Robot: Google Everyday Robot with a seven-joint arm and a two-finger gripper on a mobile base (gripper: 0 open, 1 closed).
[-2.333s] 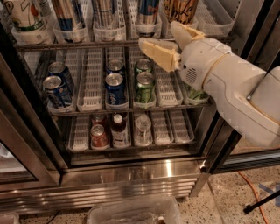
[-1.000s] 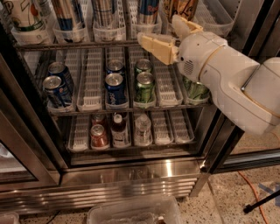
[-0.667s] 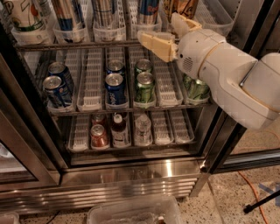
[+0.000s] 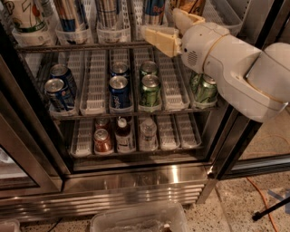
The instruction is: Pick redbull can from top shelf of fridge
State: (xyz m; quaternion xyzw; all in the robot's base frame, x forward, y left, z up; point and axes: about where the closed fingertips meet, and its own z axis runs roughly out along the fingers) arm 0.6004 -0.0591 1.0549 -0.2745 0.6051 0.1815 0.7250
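The gripper (image 4: 160,21) is hanging at the front of the top shelf (image 4: 90,45), at 12 o'clock in the view. Its 2 cream fingers are spread apart and gripping nothing. The redbull can (image 4: 154,9) is standing in its lane right behind them, at about 11 o'clock from the white wrist. I cannot tell whether the fingers are already flanking it or only sitting in front of it.

I am reading this as the final approach. To do it well, the arm should be going in level, clearing the thin front rail, until 1 finger is passing each side of the can. It should then be closing on the mid-body, not the lid. The tan-and-black can (image 4: 188,5) is standing close at 3 o'clock of the target, so the right-hand finger is getting little room.

The can is a slim, smooth painted-metal cylinder, probably slick, so a square, centred squeeze is looking wise. The clear slotted plastic lane trays are sitting on dark wire. At 6 o'clock the fridge (image 4: 136,181) is showing a brushed steel base panel. Short blue cans (image 4: 119,90) are waiting on the rack below.
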